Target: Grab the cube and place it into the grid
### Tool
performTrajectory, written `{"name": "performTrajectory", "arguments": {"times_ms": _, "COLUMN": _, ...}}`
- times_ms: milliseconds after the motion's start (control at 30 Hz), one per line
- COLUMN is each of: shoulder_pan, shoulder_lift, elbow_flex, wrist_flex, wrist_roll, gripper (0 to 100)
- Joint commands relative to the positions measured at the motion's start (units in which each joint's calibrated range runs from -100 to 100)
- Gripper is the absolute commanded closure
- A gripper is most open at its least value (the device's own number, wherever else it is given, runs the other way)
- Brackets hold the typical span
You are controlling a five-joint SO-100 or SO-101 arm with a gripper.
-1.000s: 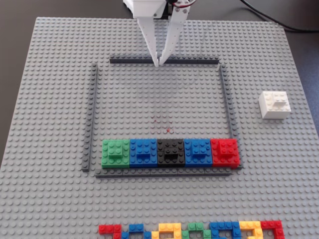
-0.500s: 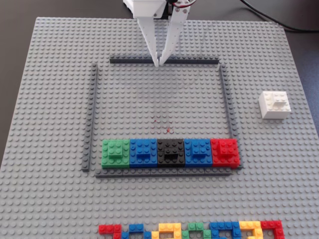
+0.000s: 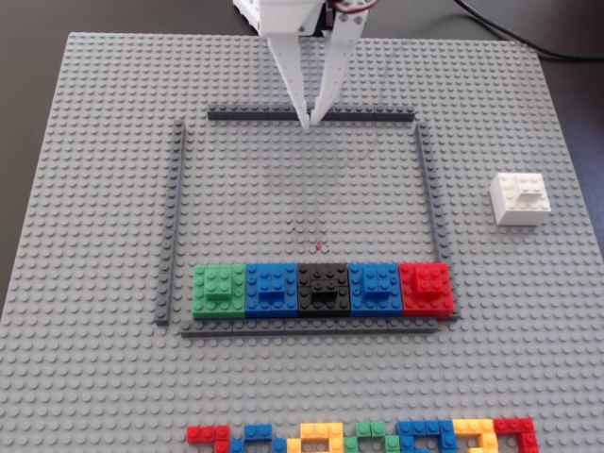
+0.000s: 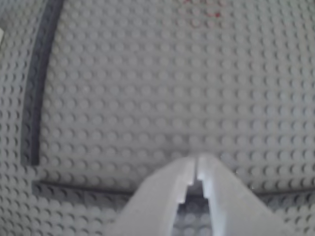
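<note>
Hanging over the far edge of the grid (image 3: 302,203), the gripper (image 3: 310,124) has its two white fingers drawn together at the tips, with nothing between them. In the fixed view the tips sit right at the top dark strip (image 3: 255,115); in the wrist view the gripper (image 4: 196,164) shows the same pinched stance, only a thin slit between the tips, with that strip (image 4: 83,190) running across behind them and another strip (image 4: 38,83) going up the left side.

Inside the frame the grey studs are mostly bare, apart from a few faint red specks (image 3: 319,245) near the middle. Along the near edge a row of five blocks sits side by side, touching: green (image 3: 219,289), blue (image 3: 271,288), black (image 3: 323,287), a second blue (image 3: 375,286) and red (image 3: 426,287).

The cube (image 3: 519,198) sits on the baseplate (image 3: 104,189) outside the frame, to the right of the right-hand strip (image 3: 429,189) and well apart from the gripper. At the bottom edge of the fixed view lies a line of small mixed-colour bricks (image 3: 359,436).
</note>
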Motion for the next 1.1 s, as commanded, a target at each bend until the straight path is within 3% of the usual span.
{"name": "performTrajectory", "arguments": {"times_ms": 0, "shoulder_pan": -1.14, "shoulder_lift": 5.62, "elbow_flex": -10.41, "wrist_flex": 0.22, "wrist_roll": -0.05, "gripper": 100}}
{"name": "performTrajectory", "arguments": {"times_ms": 300, "shoulder_pan": -4.16, "shoulder_lift": 23.25, "elbow_flex": -31.89, "wrist_flex": 5.44, "wrist_roll": -1.17, "gripper": 100}}
{"name": "performTrajectory", "arguments": {"times_ms": 800, "shoulder_pan": -16.46, "shoulder_lift": 50.25, "elbow_flex": -68.23, "wrist_flex": 16.04, "wrist_roll": -12.01, "gripper": 100}}
{"name": "performTrajectory", "arguments": {"times_ms": 1067, "shoulder_pan": -22.87, "shoulder_lift": 66.75, "elbow_flex": -89.79, "wrist_flex": 19.12, "wrist_roll": -14.8, "gripper": 100}}
